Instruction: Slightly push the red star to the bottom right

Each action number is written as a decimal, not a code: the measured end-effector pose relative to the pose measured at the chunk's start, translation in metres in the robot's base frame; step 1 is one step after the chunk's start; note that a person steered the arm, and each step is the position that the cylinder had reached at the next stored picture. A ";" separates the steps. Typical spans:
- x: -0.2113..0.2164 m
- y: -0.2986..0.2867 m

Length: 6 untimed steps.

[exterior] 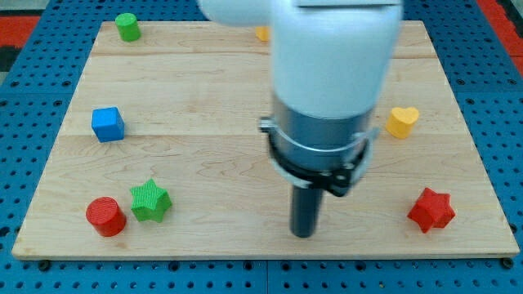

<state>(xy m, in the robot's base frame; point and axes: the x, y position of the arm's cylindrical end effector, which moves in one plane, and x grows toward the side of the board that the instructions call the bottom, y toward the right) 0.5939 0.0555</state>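
The red star [431,210] lies on the wooden board near the view's bottom right corner. My tip [303,234] touches the board at the bottom middle, well to the left of the red star and apart from every block. The arm's white and grey body rises above the rod and hides the middle of the board.
A red cylinder [106,216] and a green star [149,200] sit close together at the bottom left. A blue cube [108,124] lies at the left, a green cylinder [127,26] at the top left. A yellow heart [401,122] lies at the right. An orange block [261,33] peeks out at the top. The board's edge [261,258] runs along the bottom.
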 end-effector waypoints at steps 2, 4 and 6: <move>0.013 -0.001; -0.034 0.029; -0.025 0.106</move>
<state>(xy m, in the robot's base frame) 0.5690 0.1611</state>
